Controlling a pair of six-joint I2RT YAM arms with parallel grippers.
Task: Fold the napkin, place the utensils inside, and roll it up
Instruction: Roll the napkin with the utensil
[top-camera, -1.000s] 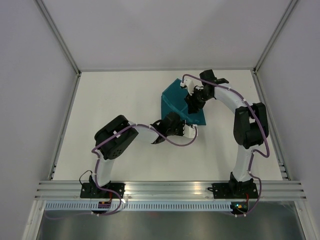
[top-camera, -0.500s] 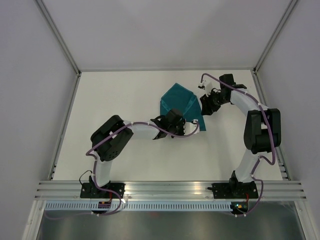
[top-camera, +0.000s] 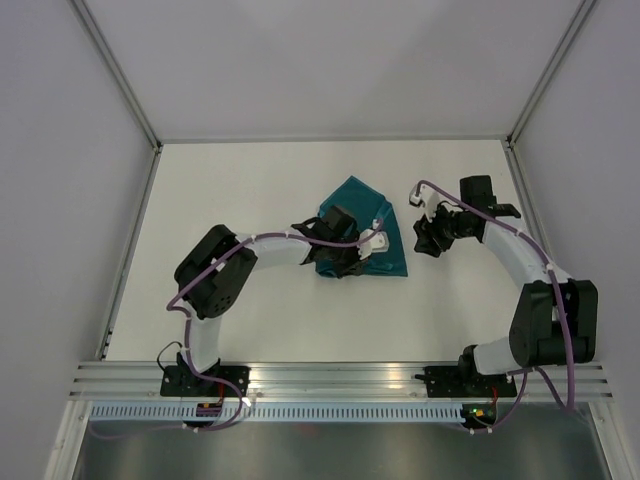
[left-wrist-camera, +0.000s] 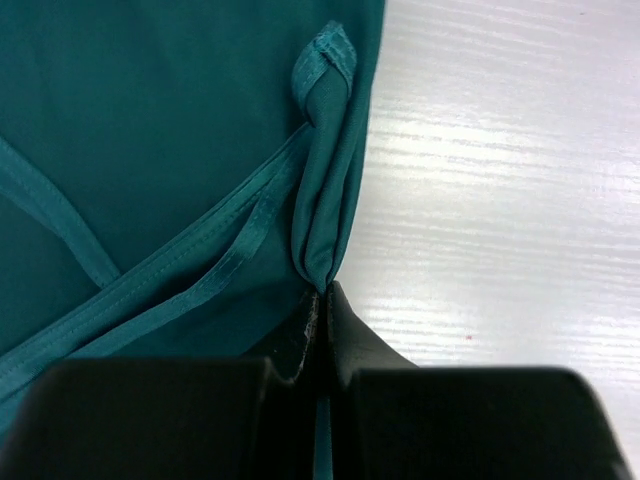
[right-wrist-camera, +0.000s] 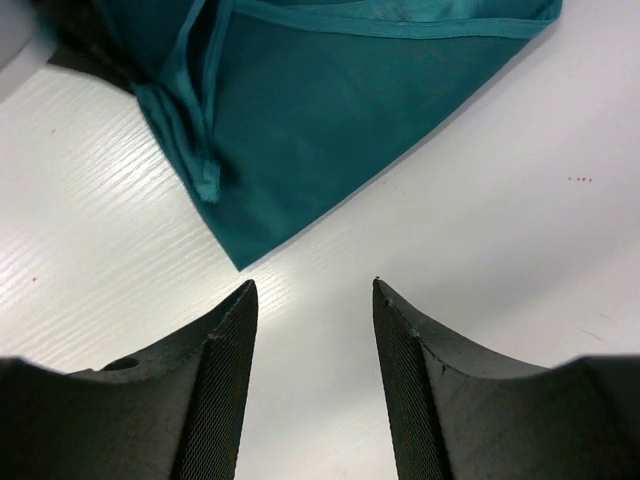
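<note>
The napkin (top-camera: 390, 250) lies folded on the counter (top-camera: 250, 190), its edge pinched tight in the left tool (left-wrist-camera: 322, 298), the right tool (right-wrist-camera: 315, 300) spread and empty beside its corner; no knife shows, so rolling likely remains.

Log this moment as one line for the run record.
napkin: partly folded | left gripper: shut on napkin fold | right gripper: open, above table, apart from napkin corner | knife: not in view
</note>
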